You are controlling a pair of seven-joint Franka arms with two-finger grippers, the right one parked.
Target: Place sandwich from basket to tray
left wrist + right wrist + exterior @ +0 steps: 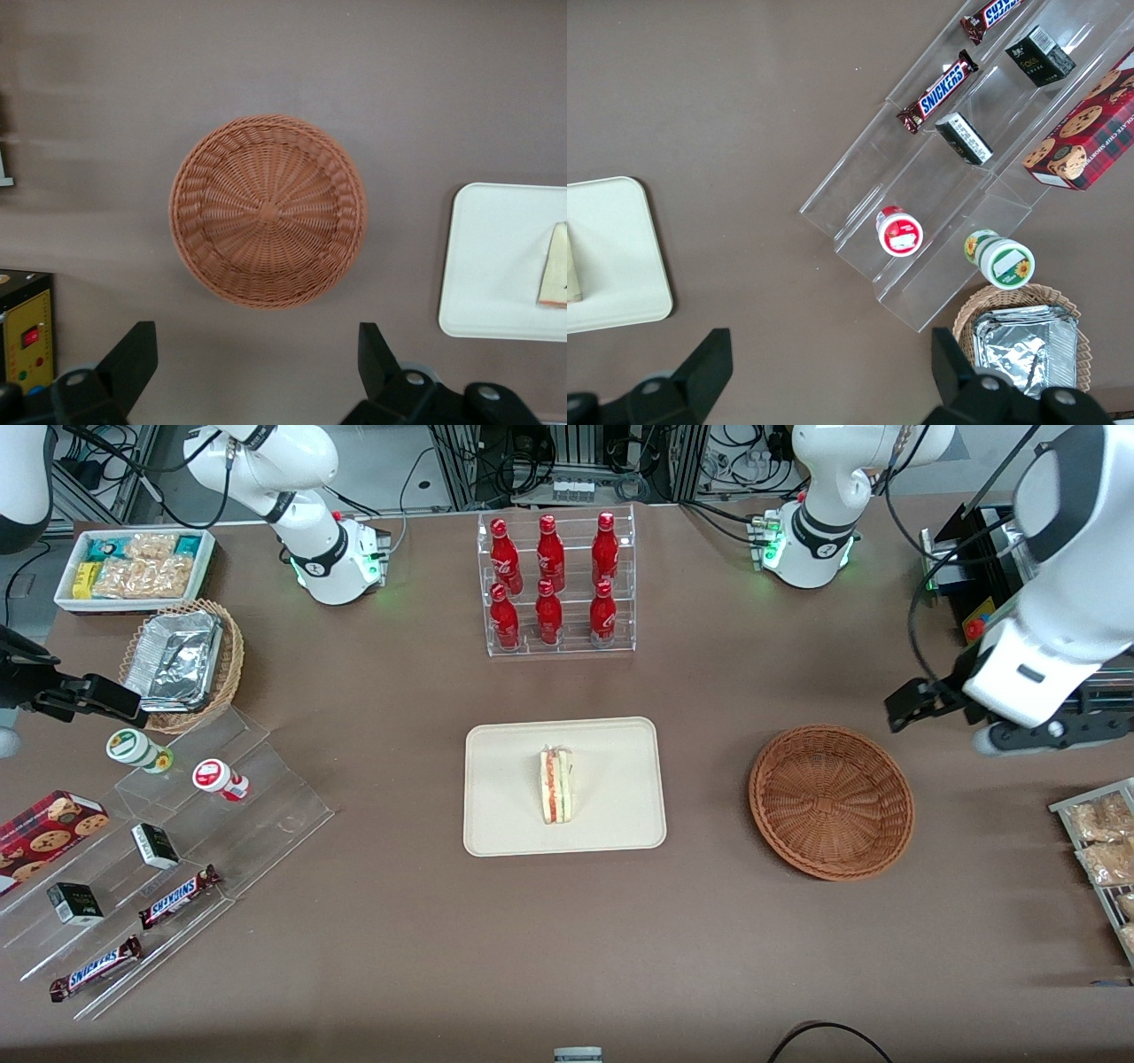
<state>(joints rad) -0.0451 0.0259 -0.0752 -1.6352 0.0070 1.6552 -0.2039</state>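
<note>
The sandwich (556, 786) lies on the cream tray (505, 779) in the middle of the table, its red and green filling facing up. The reddish-brown wicker basket (831, 802) sits beside the tray toward the working arm's end, with nothing in it. My gripper (902, 707) hangs above the table just off the basket's rim, a little farther from the front camera than the basket. In the left wrist view the gripper (255, 341) is open with nothing between its fingers, and I see the basket (267, 211), the tray's edge (496, 266) and a corner of the sandwich (555, 277).
A clear rack of red bottles (556, 584) stands farther from the front camera than the tray. Acrylic steps with snacks (177, 841), a foil-lined basket (182, 660) and a white bin (133, 567) lie toward the parked arm's end. A wire rack of packets (1103, 850) is near the basket.
</note>
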